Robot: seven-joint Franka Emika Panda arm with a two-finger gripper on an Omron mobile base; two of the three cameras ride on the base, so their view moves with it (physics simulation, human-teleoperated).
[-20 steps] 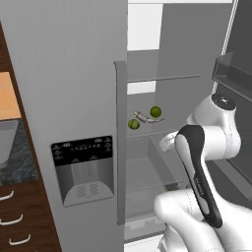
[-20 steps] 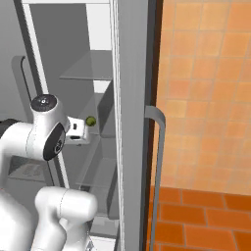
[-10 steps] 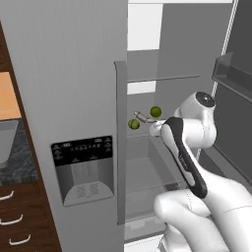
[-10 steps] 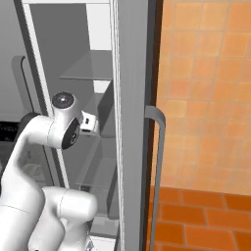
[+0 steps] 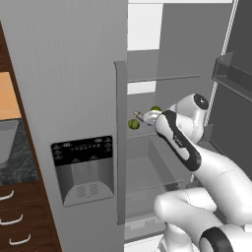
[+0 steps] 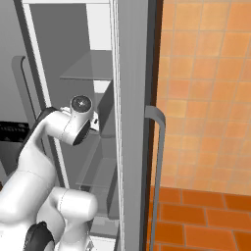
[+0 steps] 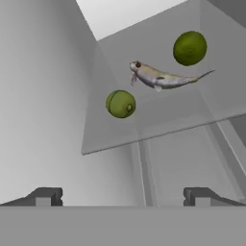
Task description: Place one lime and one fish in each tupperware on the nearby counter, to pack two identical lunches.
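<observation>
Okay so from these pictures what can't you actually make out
- Left base view: the arm hides the fingers and most of the fish; limes are small.
- Right base view: the arm hides the shelf contents.
- Hand view: the fingers are cut off by the bottom edge.
- Left base view: the counter is cut off by the left edge.

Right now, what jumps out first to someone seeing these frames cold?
The white arm reaching into the open fridge, its gripper open and empty, short of a glass shelf. On that shelf lie two limes, one near the front edge and one further back, with a small fish between them. In the left base view, the closed fridge door with its dispenser panel stands to the left.
</observation>
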